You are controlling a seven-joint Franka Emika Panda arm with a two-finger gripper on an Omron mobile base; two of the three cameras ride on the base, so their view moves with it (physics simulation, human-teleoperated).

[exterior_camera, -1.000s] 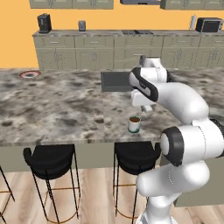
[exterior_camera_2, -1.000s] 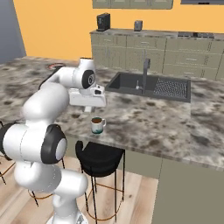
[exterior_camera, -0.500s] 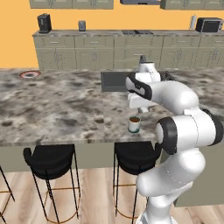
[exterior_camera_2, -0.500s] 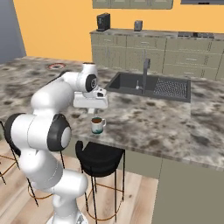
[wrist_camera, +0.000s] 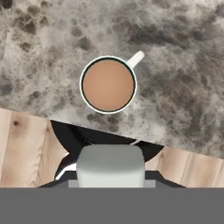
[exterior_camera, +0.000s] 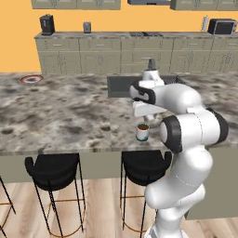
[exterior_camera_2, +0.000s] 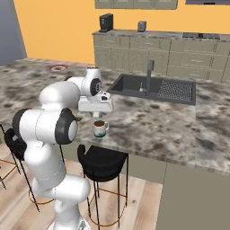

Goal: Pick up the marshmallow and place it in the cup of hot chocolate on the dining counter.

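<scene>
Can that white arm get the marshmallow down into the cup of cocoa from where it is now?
Probably yes. The gripper hangs above the cup of hot chocolate, the marshmallow sits between its fingers, and the cup's open top has nothing over it.

place: kitchen | cues: sink (exterior_camera_2: pixel 155 90), wall cabinets (exterior_camera: pixel 130 53), stone dining counter (exterior_camera: pixel 60 111), bar stools (exterior_camera: pixel 53 169)

Arm folded tight: elbow high, forearm reaching forward, wrist bent so hand faces straight down. Gripper (exterior_camera: pixel 144 115) suspended low beneath hand, also seen at (exterior_camera_2: pixel 95 114). Fingertips hidden in hand view behind pale block at bottom centre; jaw spacing cannot be determined.
</scene>
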